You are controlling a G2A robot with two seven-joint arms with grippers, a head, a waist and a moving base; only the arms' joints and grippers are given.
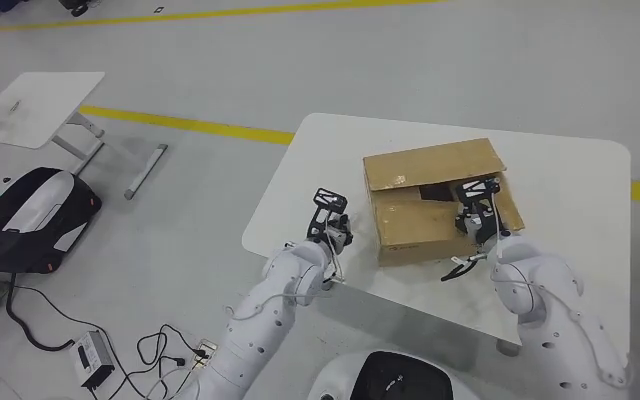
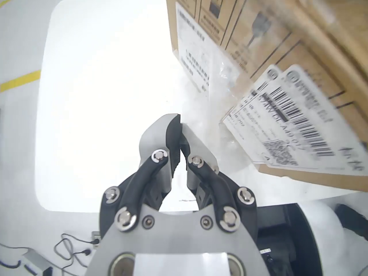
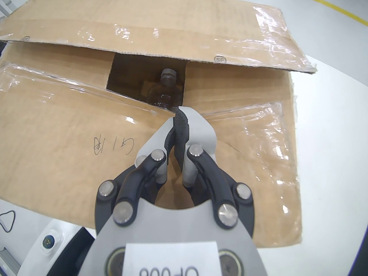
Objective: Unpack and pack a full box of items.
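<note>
We find the cardboard box [image 1: 440, 200] on the white table [image 1: 300, 190], flaps partly parted, with a bottle [image 3: 167, 87] visible in the gap. The right gripper [image 3: 181, 117] sits pinched together at the edge of the near flap [image 3: 72, 133]. The left gripper [image 2: 178, 136], likewise closed and empty, hangs just left of the box. We advise hooking under that flap edge and lifting slowly against the tape.

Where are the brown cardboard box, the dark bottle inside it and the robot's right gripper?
Brown cardboard box [image 1: 412, 218]: top view, on its near top flap.
Dark bottle [image 3: 165, 91]: right wrist view, on its shoulder under the cap.
Right gripper [image 3: 180, 114]: right wrist view, between its closed fingertips.
</note>
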